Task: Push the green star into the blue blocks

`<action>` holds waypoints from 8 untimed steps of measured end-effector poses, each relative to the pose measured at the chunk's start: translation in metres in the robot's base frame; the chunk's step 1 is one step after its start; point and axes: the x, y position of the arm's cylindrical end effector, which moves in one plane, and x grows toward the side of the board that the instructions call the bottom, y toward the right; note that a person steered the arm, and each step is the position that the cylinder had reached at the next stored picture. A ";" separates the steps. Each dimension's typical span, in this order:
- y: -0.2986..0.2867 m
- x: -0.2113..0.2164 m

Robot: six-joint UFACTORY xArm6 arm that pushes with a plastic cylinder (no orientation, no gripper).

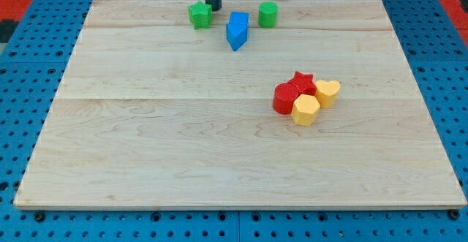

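The green star point(199, 14) lies near the view's top edge of the wooden board point(183, 125), a little to the left of the blue blocks point(236, 30) and apart from them. The blue blocks look like two pieces pressed together. My tip point(213, 8) stands just to the right of the green star and slightly above it, close to or touching it. It is up and to the left of the blue blocks.
A green cylinder point(268, 14) stands to the right of the blue blocks. A cluster of a red star point(300, 81), a red cylinder point(284, 99), a yellow heart point(328, 91) and a yellow hexagon point(306, 110) sits at the view's right middle.
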 end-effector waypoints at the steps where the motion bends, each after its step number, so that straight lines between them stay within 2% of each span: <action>1: -0.008 -0.001; 2: -0.050 -0.033; 3: -0.081 -0.031; 4: -0.069 -0.001; 6: -0.003 0.036; 8: 0.000 0.029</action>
